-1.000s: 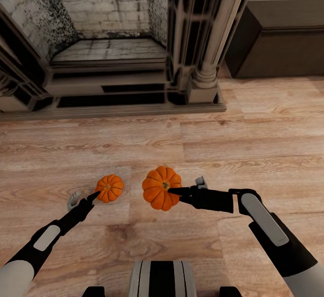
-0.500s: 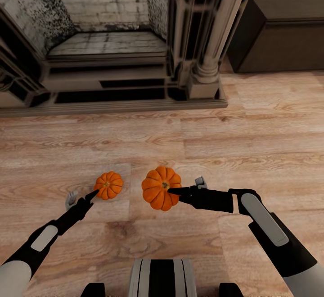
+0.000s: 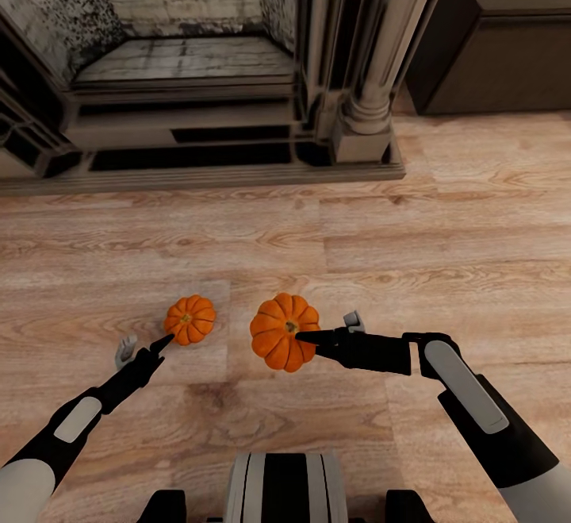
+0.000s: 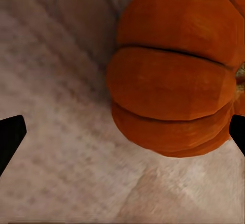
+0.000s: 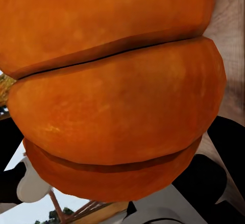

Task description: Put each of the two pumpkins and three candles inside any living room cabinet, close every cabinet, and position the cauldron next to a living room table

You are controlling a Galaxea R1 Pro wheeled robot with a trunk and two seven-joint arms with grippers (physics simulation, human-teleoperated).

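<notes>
Orange against pale wood: two pumpkins show in the head view, the larger pumpkin [image 3: 284, 331] clamped in the right end effector [image 3: 305, 339], whose dark fingers close on it from the robot's right, near the stem. In the right wrist view its ribbed skin [image 5: 115, 106] presses close to the camera. The smaller pumpkin [image 3: 189, 319] sits on the wooden floor [image 3: 444, 229] to the left of the held one and apart from it. The left end effector [image 3: 141, 345] hovers just beside this smaller pumpkin with its fingers spread wide and nothing between them; in the left wrist view the pumpkin [image 4: 176, 76] lies off toward one black fingertip [image 4: 10, 138]. Beyond both, a stone fireplace [image 3: 198, 71] with a brick back rises from the floor, and a dark-brown cabinet [image 3: 500, 39] stands at its right.
</notes>
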